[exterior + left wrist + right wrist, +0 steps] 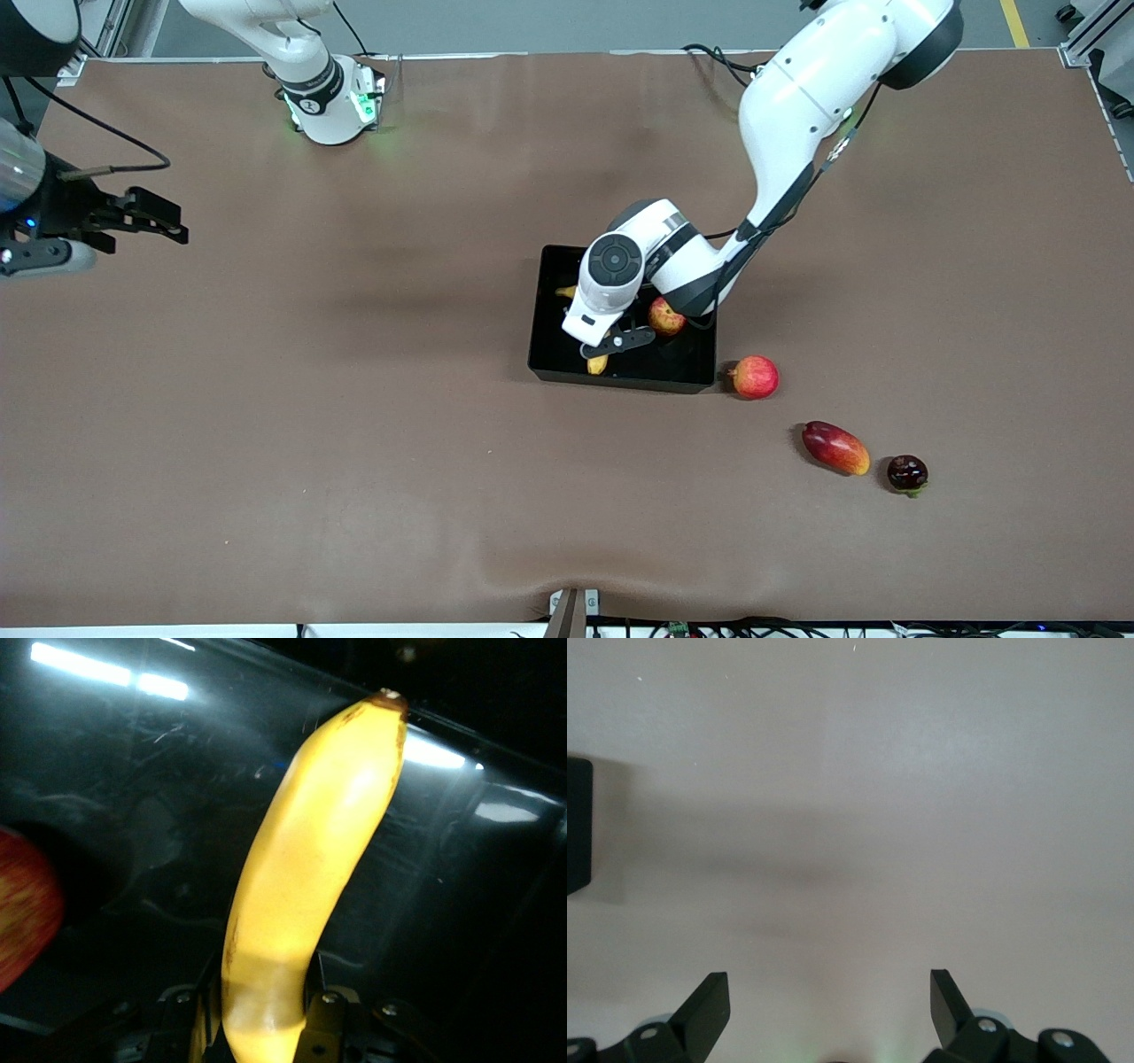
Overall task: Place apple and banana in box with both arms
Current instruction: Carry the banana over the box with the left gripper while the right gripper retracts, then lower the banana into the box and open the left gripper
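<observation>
Fruit in the box (pixel 554 359)
Apple (pixel 666 316) and banana (pixel 306 895) lie inside; left pincer (pixel 611 341) grips the banana; right pincer (pixel 830 1014) waits spread over the surface (pixel 310 425).

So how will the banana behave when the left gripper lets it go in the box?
The banana looks stiff and curved, so it will probably rock, not roll. The box is glossy, so it may slide slightly. The apple lies beside it.
</observation>
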Controlling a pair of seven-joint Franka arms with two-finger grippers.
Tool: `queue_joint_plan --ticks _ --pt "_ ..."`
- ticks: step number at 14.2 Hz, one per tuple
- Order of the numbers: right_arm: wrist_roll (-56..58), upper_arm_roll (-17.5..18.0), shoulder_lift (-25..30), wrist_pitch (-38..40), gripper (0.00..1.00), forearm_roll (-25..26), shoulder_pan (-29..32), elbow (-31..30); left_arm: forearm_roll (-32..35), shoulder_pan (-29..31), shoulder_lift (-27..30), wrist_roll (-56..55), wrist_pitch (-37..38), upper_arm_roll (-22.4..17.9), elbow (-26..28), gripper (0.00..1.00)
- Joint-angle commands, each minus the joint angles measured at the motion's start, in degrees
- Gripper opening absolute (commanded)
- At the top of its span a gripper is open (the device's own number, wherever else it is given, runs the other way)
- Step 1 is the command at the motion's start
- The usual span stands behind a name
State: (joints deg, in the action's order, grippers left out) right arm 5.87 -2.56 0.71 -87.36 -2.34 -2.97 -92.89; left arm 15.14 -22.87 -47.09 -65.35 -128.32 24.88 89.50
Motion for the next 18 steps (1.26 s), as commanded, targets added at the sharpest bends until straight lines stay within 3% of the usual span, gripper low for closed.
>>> queue_joint_plan --ticks 1,4,6,10,18 --pt "-0.42 -0.08 3.24 0.17 1.00 0.14 -0.72 -0.63 1.47 -1.74 -0.55 -0.74 -1.58 -2.11 -1.44 1.00" --pt "-3.12 -0.17 4.65 0.52 1.00 0.32 -0.28 -1.07 4.20 -0.34 3.65 -0.30 -0.89 -2.12 -1.78 1.00" --pt "-7.88 -0.17 4.83 1.92 1.00 0.23 -0.37 -1.16 4.20 2.73 9.00 0.39 4.27 -1.77 -2.66 1.00" --pt "-6.67 -0.34 4.57 2.72 1.00 0.06 -0.28 -0.63 3.41 8.35 19.47 3.03 16.41 -1.68 -5.04 1.00" --pt "-6.66 -0.43 4.13 2.81 1.00 0.06 -0.20 1.39 2.97 21.89 33.37 30.50 33.03 -1.50 -4.69 1.00"
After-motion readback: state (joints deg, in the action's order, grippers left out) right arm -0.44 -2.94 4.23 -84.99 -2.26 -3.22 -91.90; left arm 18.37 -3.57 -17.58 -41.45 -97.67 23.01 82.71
